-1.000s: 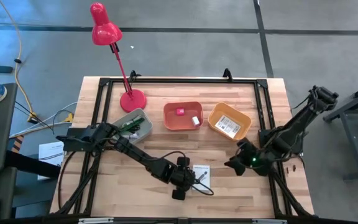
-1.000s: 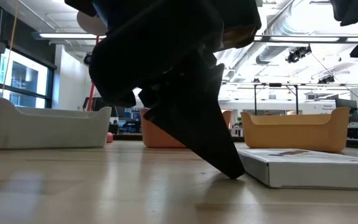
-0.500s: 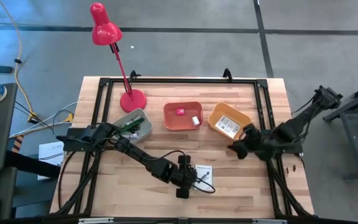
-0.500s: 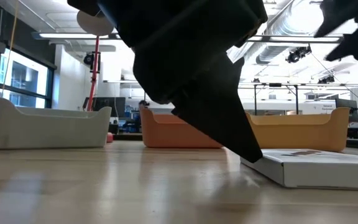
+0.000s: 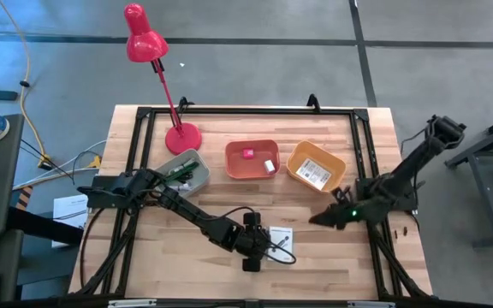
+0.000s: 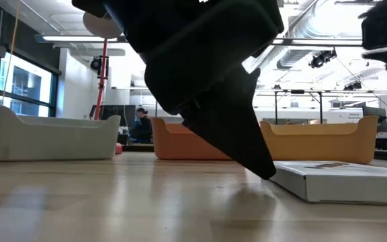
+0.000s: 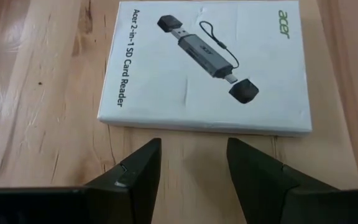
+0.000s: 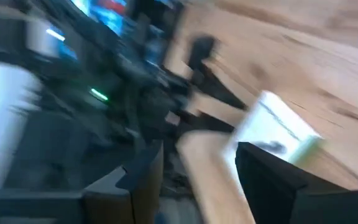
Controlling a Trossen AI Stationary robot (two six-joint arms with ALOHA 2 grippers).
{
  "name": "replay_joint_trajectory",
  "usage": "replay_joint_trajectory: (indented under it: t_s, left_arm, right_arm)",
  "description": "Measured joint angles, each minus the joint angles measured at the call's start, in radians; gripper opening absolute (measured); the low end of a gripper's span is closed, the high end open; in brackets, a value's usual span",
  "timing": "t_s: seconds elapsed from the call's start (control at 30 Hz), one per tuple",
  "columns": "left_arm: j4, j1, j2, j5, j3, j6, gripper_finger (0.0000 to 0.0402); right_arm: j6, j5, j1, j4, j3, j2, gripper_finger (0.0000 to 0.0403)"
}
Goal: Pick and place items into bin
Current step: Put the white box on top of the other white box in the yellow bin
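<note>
A white square card box [image 7: 204, 65] printed with a dark card reader lies flat on the wooden table [image 5: 315, 257], near its front middle [image 5: 279, 238]. My left gripper [image 7: 191, 162] stands open just short of the box's near edge, slanting down, one finger to each side of the edge's middle. In the low view its dark fingertip [image 6: 261, 168] sits right beside the box [image 6: 341, 178]; I see no touch. My right gripper [image 8: 194, 162] hangs open above the table's right part [image 5: 319, 218], holding nothing.
Three bins stand in a row at the back. The grey one [image 5: 182, 169] holds a green-handled tool, the red one [image 5: 252, 159] small pink and white blocks, and the yellow one [image 5: 316, 167] a white card. A red desk lamp [image 5: 181, 135] stands at the far left.
My right gripper has swung toward the yellow bin, then come back toward the near edge and lower, turning as it went. My left gripper has rolled a little at the box's edge. The box has shifted slightly toward the table's right.
</note>
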Motion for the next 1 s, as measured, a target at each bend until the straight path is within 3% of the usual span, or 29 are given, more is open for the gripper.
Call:
replay_joint_trajectory:
  t_s: [0.1, 0.2, 0.4, 0.57, 0.83, 1.0]
  left_arm:
    - [0.001, 0.000, 0.000, 0.000, 0.000, -0.012, 0.0172]
    - [0.001, 0.001, 0.000, -0.002, 0.000, -0.012, 0.0172]
    - [0.016, 0.001, -0.001, -0.005, 0.000, -0.022, 0.0172]
    - [0.015, 0.000, -0.001, -0.005, 0.000, 0.016, 0.0172]
    - [0.019, 0.000, -0.001, -0.005, 0.000, 0.050, 0.0172]
    - [0.063, 0.000, -0.001, 0.001, 0.001, 0.068, 0.0172]
  right_arm:
    - [0.034, -0.037, 0.022, -0.224, 0.117, 0.085, 0.0180]
    - [0.058, -0.064, 0.030, -0.278, 0.187, 0.188, 0.0166]
    - [0.153, -0.177, 0.030, -0.186, 0.213, 0.412, 0.0158]
    - [0.172, -0.202, 0.020, -0.018, 0.214, 0.550, 0.0181]
    - [0.228, -0.280, 0.013, 0.131, 0.213, 0.703, 0.0247]
    - [0.220, -0.268, 0.011, 0.220, 0.214, 0.756, 0.0255]
